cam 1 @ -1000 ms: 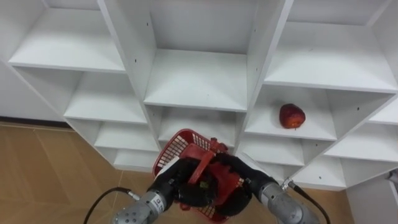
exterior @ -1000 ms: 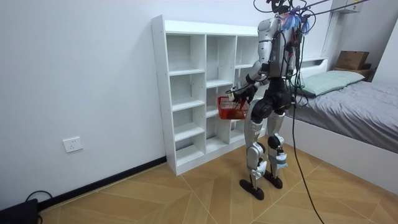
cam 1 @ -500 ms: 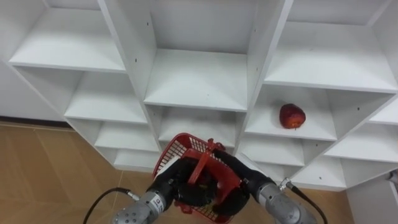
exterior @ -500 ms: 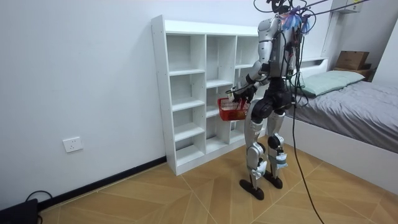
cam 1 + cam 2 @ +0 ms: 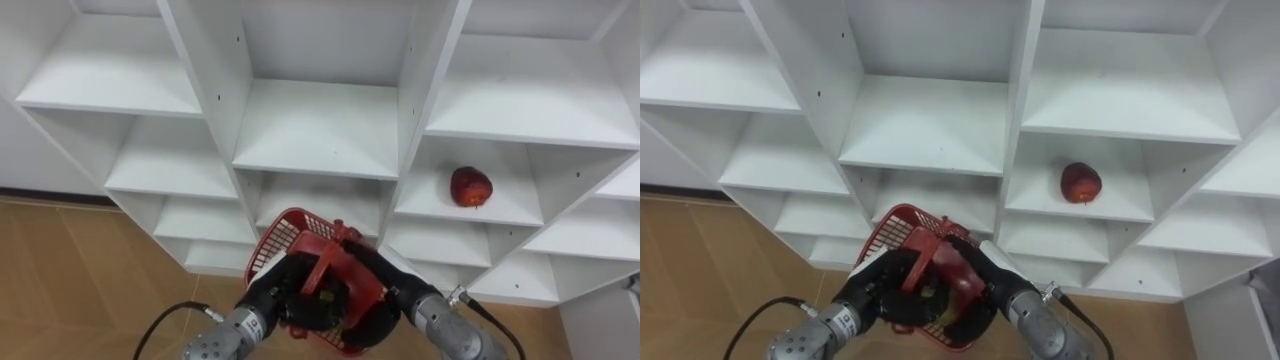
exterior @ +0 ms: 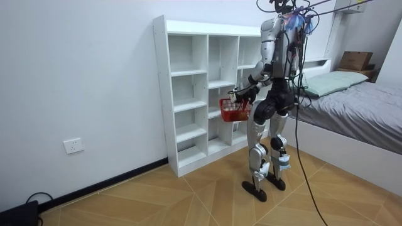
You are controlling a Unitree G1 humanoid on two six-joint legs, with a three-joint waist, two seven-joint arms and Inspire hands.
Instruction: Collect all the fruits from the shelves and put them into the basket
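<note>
Apple point(image 5: 470, 187) above basket point(image 5: 283, 228) (right robot hand point(image 5: 377, 302))

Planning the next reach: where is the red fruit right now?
In the left eye view the red fruit sits alone on a shelf in the right column of the closet, above and right of the red basket the robot holds.

We log both arms bent at the elbows, forearms converging low in front of the torso | left robot hand point(image 5: 288, 292): fingers curled on the red basket point(image 5: 280, 236) from its left side | right robot hand point(image 5: 368, 302): fingers open at its right rim | we see the two hands close together, at hip height in the room view
</note>
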